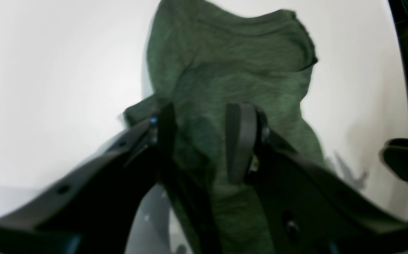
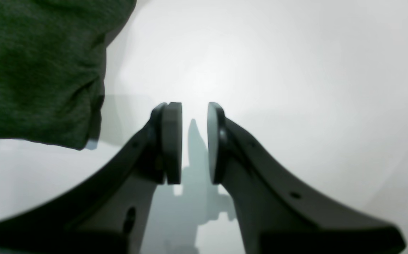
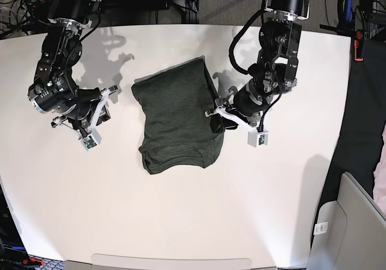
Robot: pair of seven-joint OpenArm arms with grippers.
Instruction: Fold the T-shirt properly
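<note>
The dark olive-green T-shirt (image 3: 178, 113) lies folded into a rough rectangle in the middle of the white table. My left gripper (image 3: 217, 119) is at the shirt's right edge. In the left wrist view its jaws stand apart over the T-shirt (image 1: 232, 70), with fabric in the gap of the left gripper (image 1: 202, 137) but not pinched. My right gripper (image 3: 102, 107) hovers left of the shirt, apart from it. In the right wrist view the right gripper (image 2: 194, 141) shows a narrow gap with nothing in it, and the T-shirt (image 2: 38, 70) fills the upper left corner.
The white table (image 3: 271, 210) stretches around the shirt. A grey box (image 3: 353, 222) stands off the table's lower right corner, with pale pink cloth (image 3: 381, 173) at the frame's right edge. Cables and the arm bases line the far edge.
</note>
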